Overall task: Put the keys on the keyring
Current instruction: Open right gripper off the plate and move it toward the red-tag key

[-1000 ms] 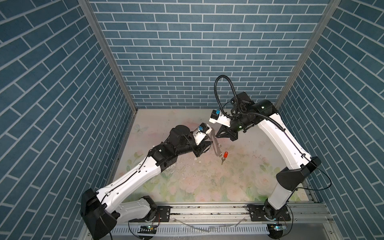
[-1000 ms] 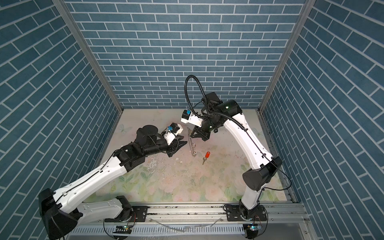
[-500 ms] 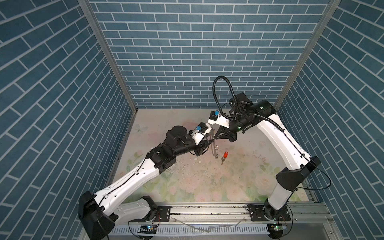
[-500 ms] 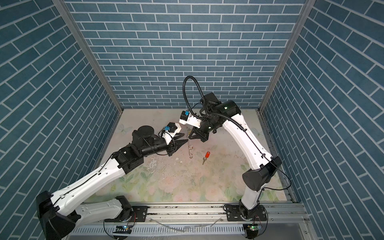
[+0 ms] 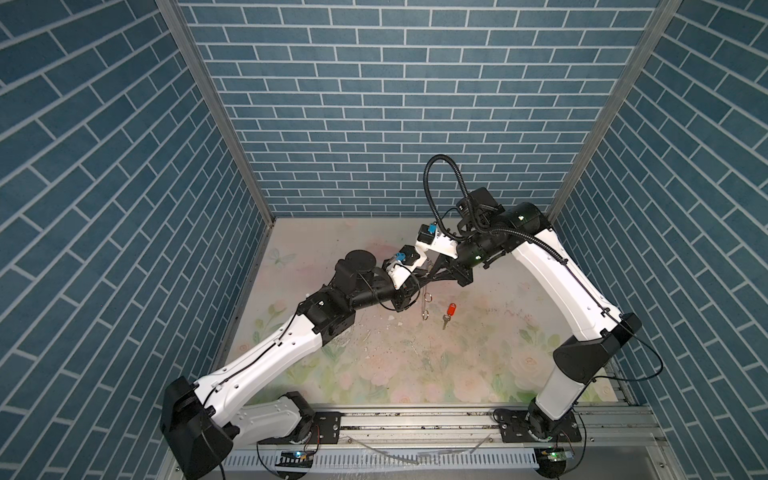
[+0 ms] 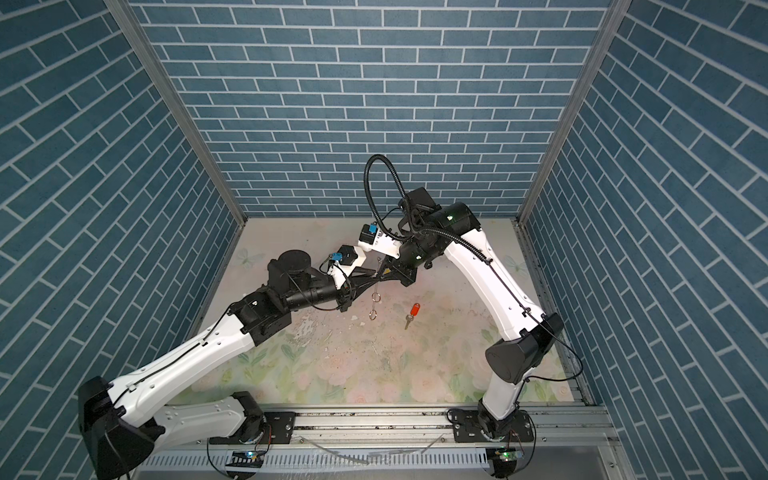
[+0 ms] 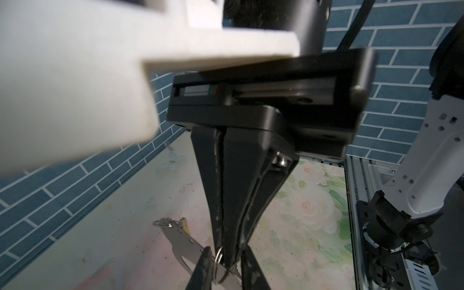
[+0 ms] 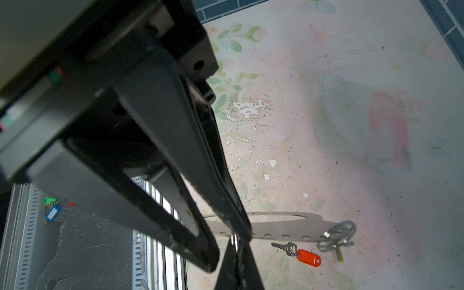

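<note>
You had right gripper (image 7: 229, 261) clenched on grey flat slotted keyring (image 8: 283, 228); left gripper (image 7: 226, 273) state unclear, at small silver ring (image 7: 219, 253). Ring looked light, stiff, slippery: pinch across rim.

Left arm (image 5: 270, 353) and right arm (image 5: 552, 286): white shells, black joints. Ribbed black cable (image 5: 442, 157) arches off the right arm toward 12 o'clock. Right gripper (image 7: 227, 261): black, tapered, scuffed.
</note>
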Motion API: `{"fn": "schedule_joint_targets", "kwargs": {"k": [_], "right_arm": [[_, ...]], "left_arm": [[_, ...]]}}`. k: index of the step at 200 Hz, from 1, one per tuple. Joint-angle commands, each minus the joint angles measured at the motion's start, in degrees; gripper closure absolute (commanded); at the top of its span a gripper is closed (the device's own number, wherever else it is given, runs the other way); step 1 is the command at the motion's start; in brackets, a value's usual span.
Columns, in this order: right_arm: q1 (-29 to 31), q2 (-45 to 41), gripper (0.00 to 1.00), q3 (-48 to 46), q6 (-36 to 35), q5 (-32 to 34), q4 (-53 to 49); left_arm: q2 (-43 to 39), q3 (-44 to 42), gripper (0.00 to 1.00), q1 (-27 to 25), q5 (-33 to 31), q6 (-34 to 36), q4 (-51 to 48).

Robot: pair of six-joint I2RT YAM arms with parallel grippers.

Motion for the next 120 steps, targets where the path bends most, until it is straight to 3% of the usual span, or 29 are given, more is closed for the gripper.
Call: {"fn": "schedule_joint_targets", "kwargs": {"k": [1,64,120], "right_arm": [[0.33,-2.53,1.0,-1.2,-3.84,-2.24,0.54],[0.33,-3.57,1.0,-1.97,-4.71,-3.44,0.24],[0.32,-5.65,1.0,-3.0,-5.41,-4.81,1.25]], "left_arm": [[0.12,-0.11,0.83,-0.22,2.75,0.72,0.05],[-0.49,-0.81,1.0,-0.22,5.95,1.47,0.17],[-2.23,-3.0,1.0,-0.16,7.5,1.37,2.82]]}}
